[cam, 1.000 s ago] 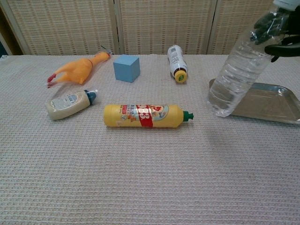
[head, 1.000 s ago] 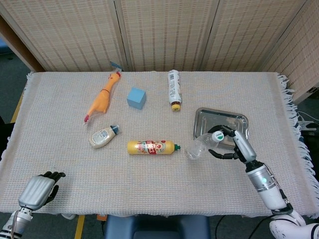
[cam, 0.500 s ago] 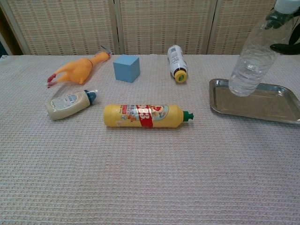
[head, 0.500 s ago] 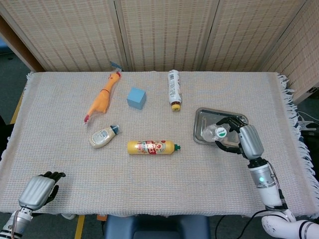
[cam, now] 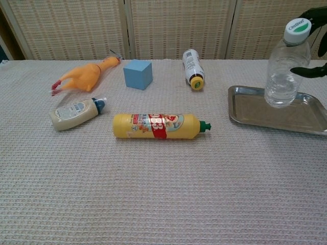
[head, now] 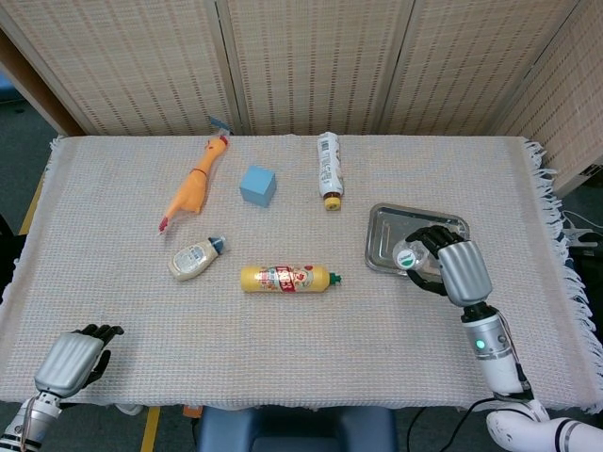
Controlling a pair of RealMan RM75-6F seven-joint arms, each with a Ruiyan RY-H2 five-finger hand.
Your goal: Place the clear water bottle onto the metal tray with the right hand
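Gripping the clear water bottle, right hand overhangs metal tray.

We see the clear water bottle nearly upright, tipped slightly, its pale green cap on top and a little water in its ribbed body. Its base sits over the metal tray, a shallow silver rectangle lying flat on the woven cloth.

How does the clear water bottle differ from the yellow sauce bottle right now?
The clear water bottle stands nearly upright over the metal tray, held by the right robot hand; the yellow sauce bottle lies on its side on the cloth, untouched. One is transparent with a pale cap, the other opaque with a green one. Both are capped.
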